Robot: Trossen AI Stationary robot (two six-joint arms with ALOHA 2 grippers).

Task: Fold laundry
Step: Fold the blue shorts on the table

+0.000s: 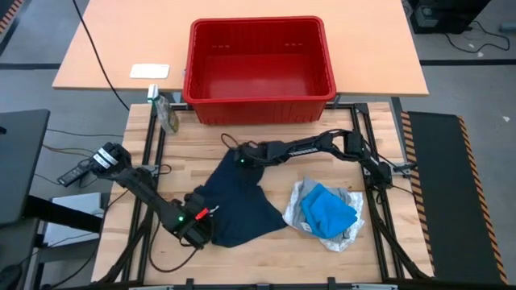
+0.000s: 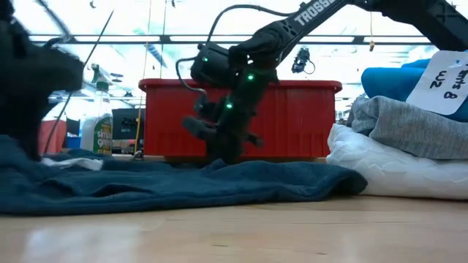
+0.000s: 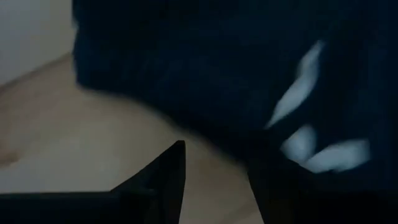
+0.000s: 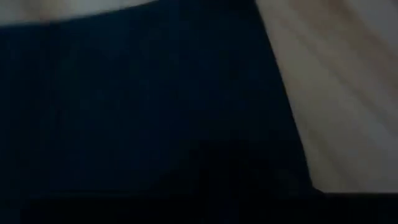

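High view shows the navy garment (image 1: 238,201) spread flat in the middle of the table (image 1: 266,250), between the two arms. Left gripper (image 1: 198,225) sits at the garment's near left corner, over its edge; the left wrist view shows its fingers (image 3: 165,171) apart, with navy cloth lying just ahead of them, and whether they pinch it cannot be told. Right gripper (image 1: 239,159) reaches in from the right to the garment's far corner, low on the cloth; the right wrist view is filled with navy fabric and the gripper's jaws are nearly closed. Right of the navy garment, apart from it, lies a stack: white garment (image 1: 310,205) at the bottom, grey garment (image 1: 348,201) on it, blue garment (image 1: 329,211) on top. Red basket (image 1: 258,64) stands beyond the garments, on the far table.
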